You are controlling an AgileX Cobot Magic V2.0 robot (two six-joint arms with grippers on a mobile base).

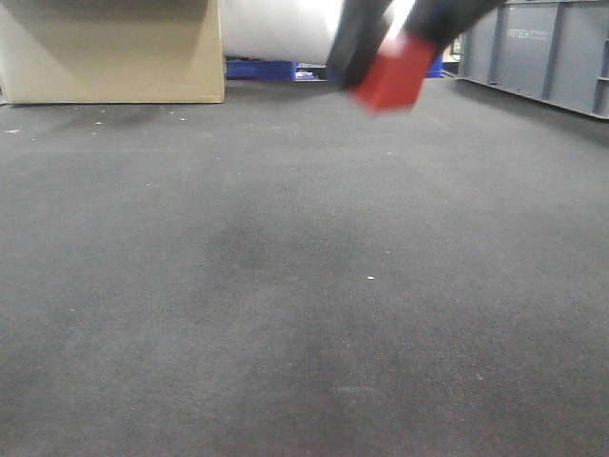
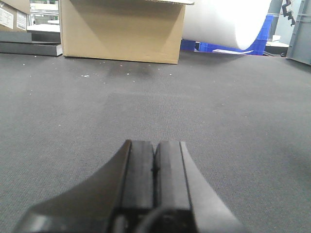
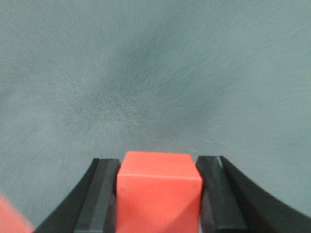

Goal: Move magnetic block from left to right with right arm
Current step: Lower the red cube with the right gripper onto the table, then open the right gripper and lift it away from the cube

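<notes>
The red block [image 3: 159, 191] sat squarely between the fingers of the right pincer [image 3: 159, 194], clamped on both side faces and held in the air above the dark tabletop [image 1: 285, 286], so the key relation was block straight over mat w/ clearance below. Left pincer [image 2: 155, 170] was raised w/ fingers pressed together, empty, well apart from the block. Judged next: carry rightward, then lower

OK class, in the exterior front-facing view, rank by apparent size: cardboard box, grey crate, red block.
1. cardboard box
2. grey crate, cropped at the frame edge, so its rank against the box is unsure
3. red block, held aloft, blurred
</notes>
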